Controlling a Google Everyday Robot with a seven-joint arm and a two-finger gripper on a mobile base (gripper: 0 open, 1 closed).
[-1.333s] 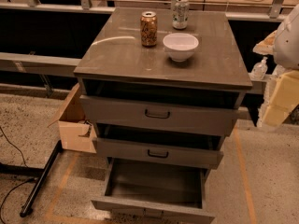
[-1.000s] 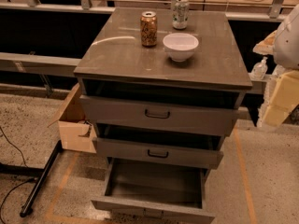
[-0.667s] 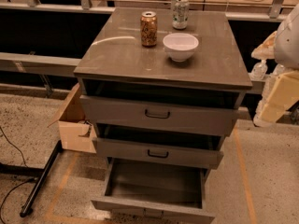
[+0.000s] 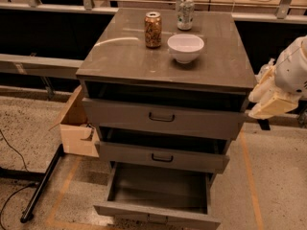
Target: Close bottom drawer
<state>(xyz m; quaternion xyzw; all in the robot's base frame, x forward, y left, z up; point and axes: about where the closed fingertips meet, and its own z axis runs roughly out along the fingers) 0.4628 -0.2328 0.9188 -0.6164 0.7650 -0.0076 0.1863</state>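
The bottom drawer [image 4: 158,214] of the grey metal cabinet [image 4: 144,56] is pulled far out, and its empty inside faces up. Its low front panel lies at the lower edge of the view. The middle drawer [image 4: 162,157] and the top drawer [image 4: 163,117] each stand slightly out. My gripper [image 4: 269,99], cream-coloured on a white arm [image 4: 297,66], hangs to the right of the cabinet at the height of the top drawer. It is well above and to the right of the bottom drawer and touches nothing.
On the cabinet top stand a brown can [image 4: 153,29], a silver can [image 4: 185,14] and a white bowl [image 4: 185,48]. An open cardboard box [image 4: 76,128] sits on the floor at the cabinet's left. A black stand leg [image 4: 43,186] and cables lie lower left.
My gripper has come down a little and tilted at the right of the cabinet. The drawers and the things on top have not moved.
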